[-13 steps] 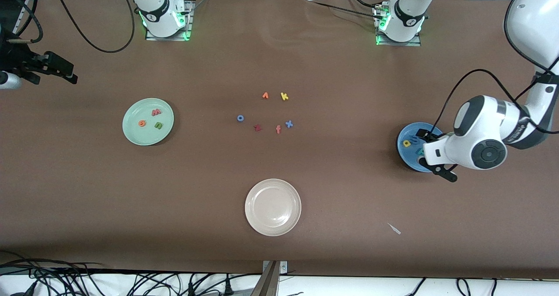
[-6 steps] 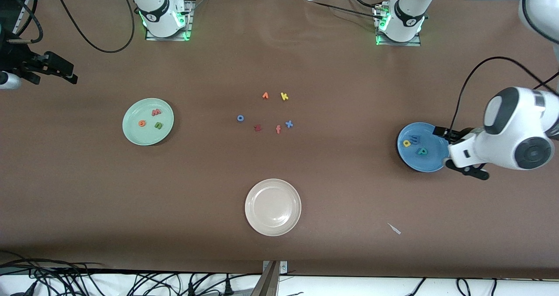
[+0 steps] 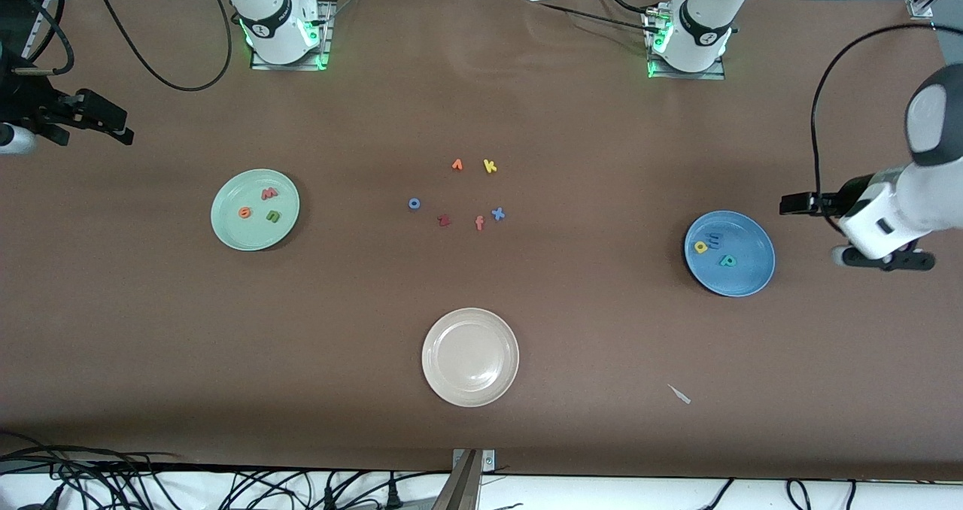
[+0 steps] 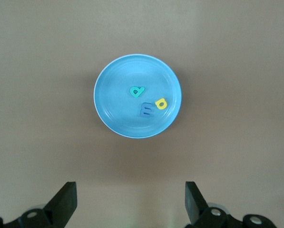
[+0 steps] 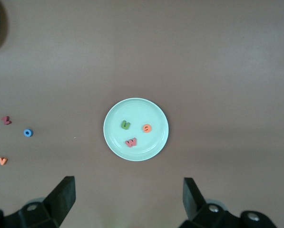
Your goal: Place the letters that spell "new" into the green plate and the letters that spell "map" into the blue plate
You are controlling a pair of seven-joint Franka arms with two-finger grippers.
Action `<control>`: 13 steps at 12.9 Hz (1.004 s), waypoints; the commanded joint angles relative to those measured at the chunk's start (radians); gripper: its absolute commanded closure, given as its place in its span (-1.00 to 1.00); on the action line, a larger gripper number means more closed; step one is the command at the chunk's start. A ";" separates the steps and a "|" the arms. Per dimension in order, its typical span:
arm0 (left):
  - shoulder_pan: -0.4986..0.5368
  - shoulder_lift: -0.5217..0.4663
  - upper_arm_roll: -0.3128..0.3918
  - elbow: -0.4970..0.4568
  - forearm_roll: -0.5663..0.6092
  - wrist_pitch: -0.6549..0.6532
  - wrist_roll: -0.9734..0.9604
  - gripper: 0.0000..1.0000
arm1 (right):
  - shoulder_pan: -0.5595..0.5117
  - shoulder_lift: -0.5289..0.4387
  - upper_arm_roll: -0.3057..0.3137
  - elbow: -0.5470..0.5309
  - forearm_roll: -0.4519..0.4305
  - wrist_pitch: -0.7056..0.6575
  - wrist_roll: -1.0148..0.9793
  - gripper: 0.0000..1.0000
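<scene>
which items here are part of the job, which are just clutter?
Job:
green plate holding n, e, w
blue plate holding m, a, p

Clutter:
beige plate
six loose letters mid-table

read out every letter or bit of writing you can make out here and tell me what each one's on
"n", "e", "w": foam letters in the green plate.
"m", "a", "p": foam letters in the blue plate.
"k", "f", "x", "o": loose on the table.
Orange letter and dark red letter: unreadable.
No labels or brands readable.
</scene>
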 commanded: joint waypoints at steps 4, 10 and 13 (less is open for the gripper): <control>-0.068 -0.230 0.032 -0.034 -0.048 0.002 -0.031 -1.00 | -0.007 -0.005 0.004 -0.005 0.000 -0.004 0.005 -1.00; -0.055 -0.241 0.023 -0.019 -0.039 -0.019 -0.024 -1.00 | -0.006 -0.005 0.004 -0.005 0.000 -0.007 0.005 -1.00; -0.055 -0.241 0.023 -0.019 -0.033 -0.005 -0.024 -1.00 | -0.007 -0.005 0.004 -0.005 0.000 -0.007 0.005 -1.00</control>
